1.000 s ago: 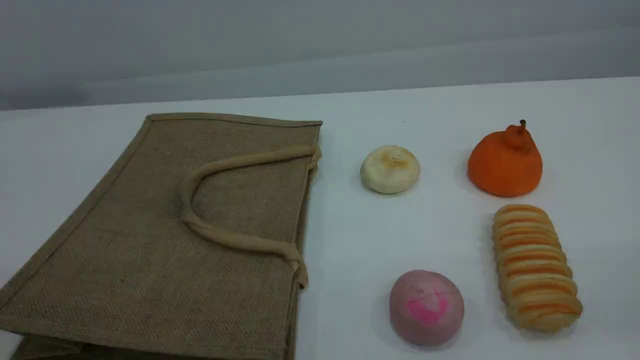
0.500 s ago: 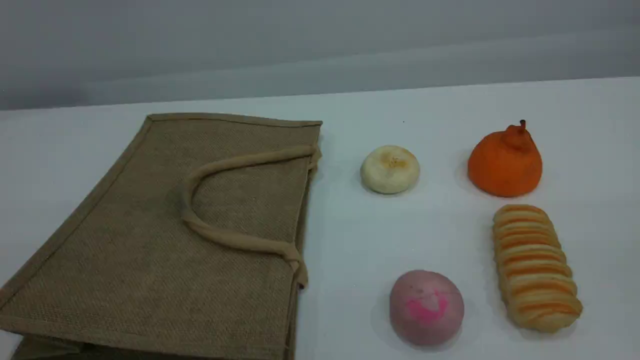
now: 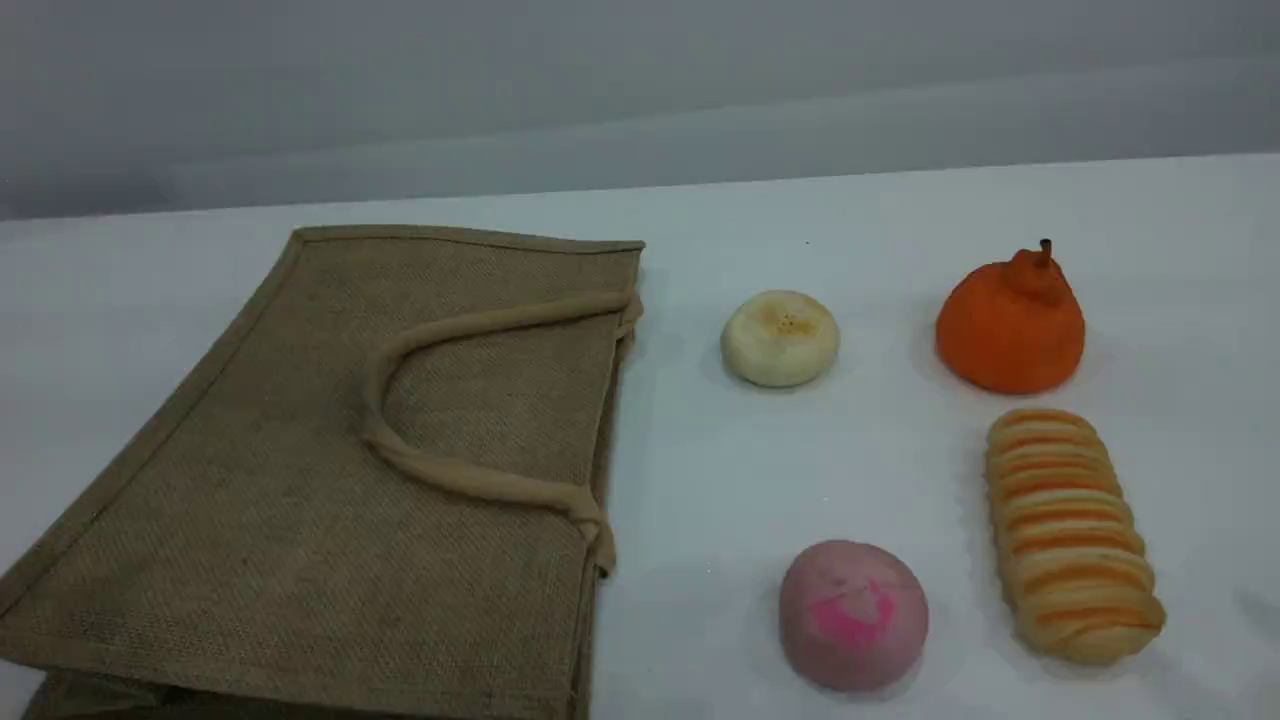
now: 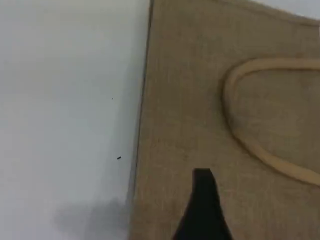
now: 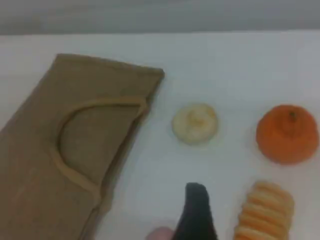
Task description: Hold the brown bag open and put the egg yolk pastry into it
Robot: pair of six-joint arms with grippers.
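- The brown bag (image 3: 330, 470) lies flat on the white desk (image 3: 700, 470), its mouth edge facing right and a beige loop handle (image 3: 455, 480) lying on top.
- The egg yolk pastry (image 3: 780, 338) sits on the desk just right of the bag's mouth, apart from it.
- An orange fruit (image 3: 1010, 325), a striped loaf (image 3: 1070, 535) and a pink-marked bun (image 3: 853, 615) lie further right and nearer.
- The left gripper (image 4: 202, 210) hovers over the bag, spread, holding nothing.
- The right gripper (image 5: 196, 212) hangs above the desk, spread and empty.
- No brand, label or writing shows.
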